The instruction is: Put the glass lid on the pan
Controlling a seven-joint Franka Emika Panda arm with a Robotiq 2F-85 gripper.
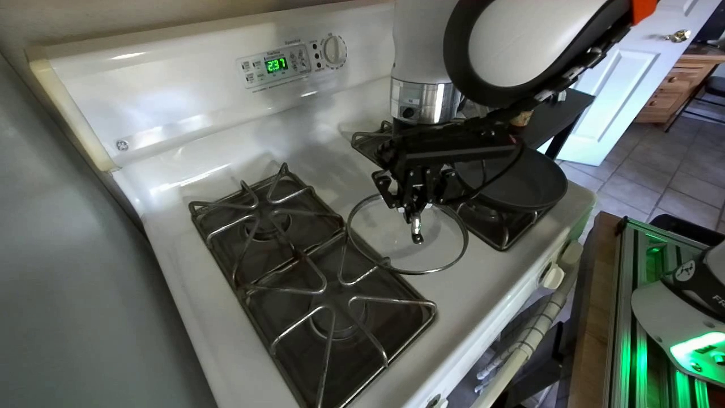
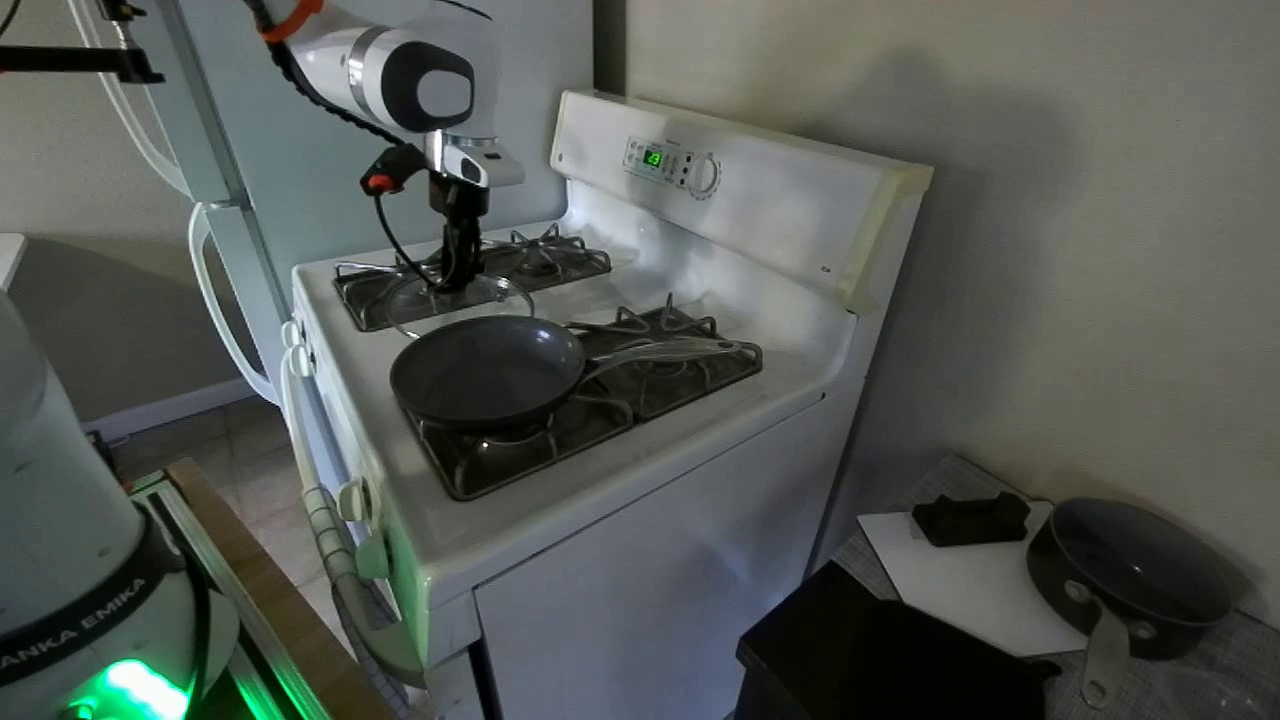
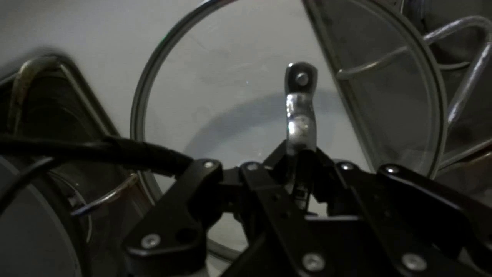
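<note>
The lid [image 1: 391, 241] is in my tool [image 3: 302, 154]: I have it clamped by its metal handle [image 3: 301, 119], a finger on each side, with one foot of that handle showing past the tips in the wrist view. The glass is over the white strip of the stove [image 1: 481, 272] between the two grates, its rim overlapping the edge of one grate [image 1: 283, 290]. I cannot tell whether the rim touches anything below.

Near the lid but apart from it, the dark pan [image 2: 490, 370] sits open side up on the opposite grate, its grip [image 2: 680, 349] pointing toward the back panel [image 1: 187, 96]. My cable [image 3: 146, 156] curves down beside the tool.

On the back panel a green clock [image 1: 276, 64] reads 2:37, near a round dial [image 1: 334, 50]. Along the front, a checked towel [image 2: 335, 550] hangs on the oven bar. My base [image 2: 80, 520] glows green in front of the stove, and a fridge [image 2: 300, 200] stands past its far end in an exterior view. By the near end, a pot [image 2: 1130, 570], a white sheet [image 2: 960, 585] and a small black object [image 2: 970, 520] on that sheet occupy a counter [image 2: 945, 482].
</note>
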